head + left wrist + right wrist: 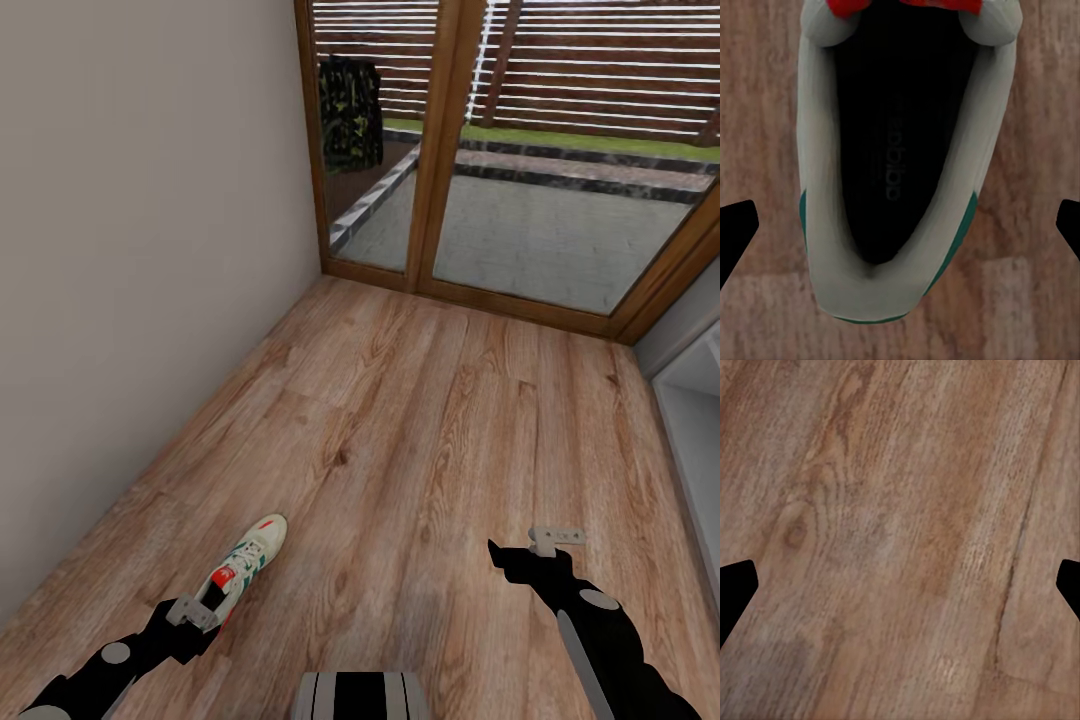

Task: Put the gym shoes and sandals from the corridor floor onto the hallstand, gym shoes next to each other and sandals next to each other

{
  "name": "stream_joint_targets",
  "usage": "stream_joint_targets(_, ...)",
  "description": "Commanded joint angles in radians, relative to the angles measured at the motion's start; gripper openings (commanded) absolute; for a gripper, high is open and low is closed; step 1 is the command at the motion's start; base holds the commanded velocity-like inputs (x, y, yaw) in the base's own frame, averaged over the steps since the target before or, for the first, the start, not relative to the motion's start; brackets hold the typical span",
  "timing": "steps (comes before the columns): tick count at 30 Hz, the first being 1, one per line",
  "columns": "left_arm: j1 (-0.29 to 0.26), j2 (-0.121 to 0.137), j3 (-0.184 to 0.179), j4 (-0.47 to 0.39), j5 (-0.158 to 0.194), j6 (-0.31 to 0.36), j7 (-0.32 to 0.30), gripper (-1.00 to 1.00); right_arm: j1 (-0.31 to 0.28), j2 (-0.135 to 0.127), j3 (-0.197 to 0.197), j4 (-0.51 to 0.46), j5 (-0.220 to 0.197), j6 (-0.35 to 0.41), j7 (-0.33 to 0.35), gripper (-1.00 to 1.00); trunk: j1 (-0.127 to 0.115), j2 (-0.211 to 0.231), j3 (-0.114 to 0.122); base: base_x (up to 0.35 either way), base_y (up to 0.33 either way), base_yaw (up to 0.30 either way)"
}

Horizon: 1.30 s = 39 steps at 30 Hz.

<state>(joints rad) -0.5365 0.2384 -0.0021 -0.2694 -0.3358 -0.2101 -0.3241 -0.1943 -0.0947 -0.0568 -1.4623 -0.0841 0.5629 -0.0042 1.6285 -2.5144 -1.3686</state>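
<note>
One cream-white gym shoe (pixel 245 565) with green stripes and a red tongue patch lies on the wood-plank corridor floor (pixel 420 420) at my lower left, toe pointing away. My left gripper (pixel 193 612) hangs open just above its heel. In the left wrist view the shoe's opening (pixel 889 172) sits between the wide-apart black fingertips (pixel 735 232), and neither touches it. My right gripper (pixel 556 540) is open over bare floor (pixel 900 510) at the lower right. The other gym shoe and both sandals are out of view.
A plain wall (pixel 130 250) runs along the left. Wood-framed glass doors (pixel 440 150) close the corridor's far end. Part of a light-grey shelf unit (pixel 692 410) shows at the right edge; I cannot tell whether it is the hallstand.
</note>
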Motion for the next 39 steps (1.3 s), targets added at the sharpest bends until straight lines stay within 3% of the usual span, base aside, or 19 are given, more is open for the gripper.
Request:
stream_joint_targets(1,0.000,0.001,0.000,0.000,-0.005,-0.005,-0.001,1.00,0.000,0.000,0.000,-0.001,-0.008,0.005,0.000,1.00,0.000,0.000,-0.001,0.000,0.000,0.000)
stream_joint_targets(6,0.000,0.003,-0.001,0.000,-0.005,-0.005,-0.001,1.00,0.000,0.000,-0.002,0.000,-0.008,0.005,0.000,1.00,0.000,0.000,-0.001,0.000,0.000,0.000)
stream_joint_targets(15,0.000,0.004,0.002,0.001,-0.005,-0.005,-0.001,1.00,0.000,0.001,-0.014,-0.001,-0.009,0.004,0.000,1.00,0.004,-0.002,-0.037,0.000,0.000,0.000)
stream_joint_targets(27,0.000,0.005,0.004,0.000,-0.005,-0.005,-0.001,1.00,0.000,0.001,-0.017,-0.001,-0.009,0.005,0.000,1.00,0.004,-0.002,-0.042,0.000,0.000,0.000)
stream_joint_targets(32,-0.001,0.005,0.004,0.000,-0.005,-0.005,-0.001,1.00,0.000,0.001,-0.017,-0.001,-0.009,0.004,0.000,1.00,0.006,-0.004,-0.061,0.000,0.000,0.000)
stream_joint_targets(39,0.000,0.006,0.004,-0.001,-0.005,-0.005,-0.001,1.00,0.000,0.001,-0.017,-0.001,-0.009,0.005,0.000,1.00,0.006,-0.004,-0.061,0.000,0.000,0.000)
